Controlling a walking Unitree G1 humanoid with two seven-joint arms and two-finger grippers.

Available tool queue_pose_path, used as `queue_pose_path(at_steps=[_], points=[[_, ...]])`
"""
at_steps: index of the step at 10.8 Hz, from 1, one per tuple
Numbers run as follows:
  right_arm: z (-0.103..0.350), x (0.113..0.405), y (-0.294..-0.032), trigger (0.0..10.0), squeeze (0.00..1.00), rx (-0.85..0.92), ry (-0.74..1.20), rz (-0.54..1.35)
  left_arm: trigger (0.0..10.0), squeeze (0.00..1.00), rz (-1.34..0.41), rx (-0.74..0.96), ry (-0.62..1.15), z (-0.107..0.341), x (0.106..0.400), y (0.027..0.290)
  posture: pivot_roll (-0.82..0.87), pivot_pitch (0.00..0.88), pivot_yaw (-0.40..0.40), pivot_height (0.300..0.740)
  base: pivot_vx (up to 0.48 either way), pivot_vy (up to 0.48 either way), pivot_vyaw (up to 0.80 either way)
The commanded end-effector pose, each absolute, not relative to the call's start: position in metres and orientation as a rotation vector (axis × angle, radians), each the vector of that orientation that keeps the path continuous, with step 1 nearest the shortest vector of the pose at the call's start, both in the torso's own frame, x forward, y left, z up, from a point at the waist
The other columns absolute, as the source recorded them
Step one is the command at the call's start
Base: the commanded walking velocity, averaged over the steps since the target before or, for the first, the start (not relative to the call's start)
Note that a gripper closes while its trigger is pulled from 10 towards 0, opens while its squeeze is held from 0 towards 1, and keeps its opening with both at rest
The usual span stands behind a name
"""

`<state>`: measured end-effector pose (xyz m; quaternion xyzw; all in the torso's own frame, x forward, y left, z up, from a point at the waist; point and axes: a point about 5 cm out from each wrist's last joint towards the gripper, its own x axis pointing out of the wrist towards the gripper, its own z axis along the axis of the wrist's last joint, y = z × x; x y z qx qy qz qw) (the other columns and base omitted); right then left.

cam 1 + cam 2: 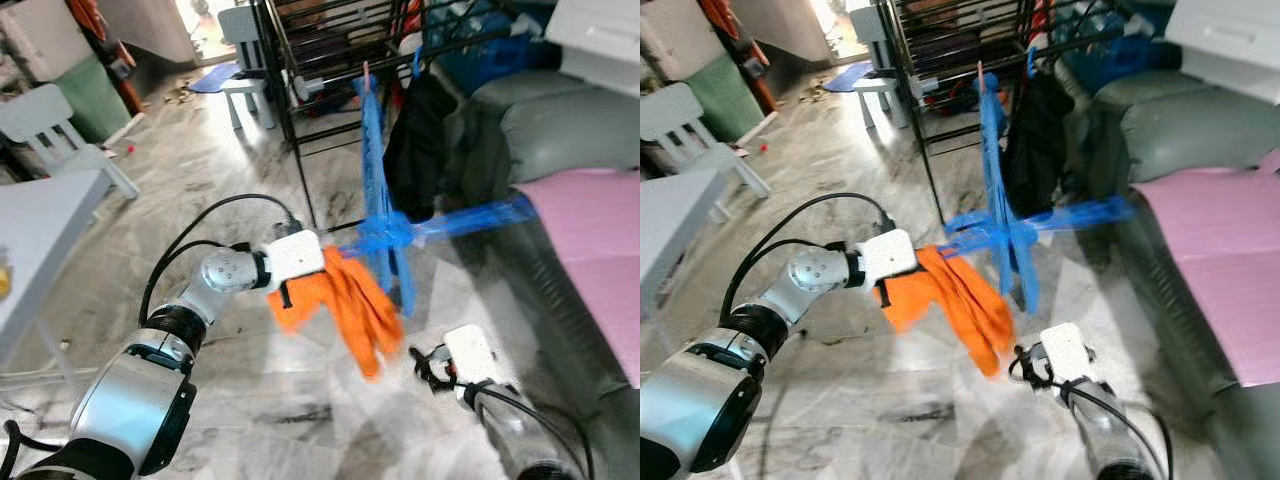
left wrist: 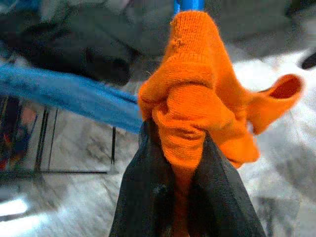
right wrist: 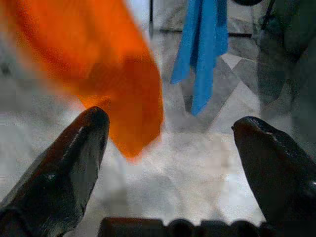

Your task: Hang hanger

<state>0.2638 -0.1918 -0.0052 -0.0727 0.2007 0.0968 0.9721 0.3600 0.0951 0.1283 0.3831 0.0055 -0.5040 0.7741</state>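
Left end effector (image 2: 180,163) clamping orange cloth (image 1: 345,300) on blue hanger (image 1: 385,235), right end effector (image 3: 170,148) wide, no readable writing

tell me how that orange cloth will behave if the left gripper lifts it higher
Probably floppy: the orange cloth bunches between the left gripper fingers and droops below in loose folds. It looks light, since a small pinch carries it. It may drag the blue hanger along, as the two appear to meet; the open right gripper waits below.
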Motion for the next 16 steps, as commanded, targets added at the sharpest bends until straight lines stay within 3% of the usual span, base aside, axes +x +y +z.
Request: queue_pose_path(at_steps=[1,4,5,7,9,12,16], points=[[0.006,0.270,-0.182,10.0,0.00,-0.099,0.324,0.190,10.0,0.00,-1.105,0.897,-0.029,0.137,0.362,0.094,-0.19,0.040,0.201,0.740,0.000,0.000,0.00],[0.019,0.273,-0.183,10.0,0.00,-0.114,0.256,0.229,10.0,0.00,-1.139,0.876,-0.068,0.139,0.360,0.086,-0.19,0.046,0.194,0.740,0.000,0.000,0.00],[0.033,0.277,-0.174,10.0,0.00,0.017,0.223,0.315,10.0,0.00,-1.149,0.852,-0.099,0.140,0.358,0.077,-0.19,0.050,0.181,0.740,0.000,0.000,0.00],[0.035,0.267,-0.153,10.0,0.00,0.003,0.236,0.515,10.0,0.00,-1.140,0.858,-0.105,0.139,0.358,0.075,-0.19,0.054,0.181,0.740,0.000,0.000,0.00],[0.035,0.261,-0.146,10.0,0.00,-0.018,0.255,0.599,10.0,0.00,-1.139,0.860,-0.111,0.139,0.358,0.073,-0.19,0.056,0.181,0.740,0.000,0.000,0.00],[0.036,0.266,-0.153,10.0,0.00,-0.030,0.264,0.532,10.0,0.00,-1.188,0.875,-0.181,0.151,0.356,0.067,-0.18,0.059,0.188,0.740,0.000,0.000,0.00],[0.059,0.273,-0.175,10.0,0.00,0.025,0.156,0.457,10.0,0.00,-1.137,0.885,-0.118,0.143,0.359,0.078,-0.18,0.062,0.196,0.740,0.000,0.000,0.00]])
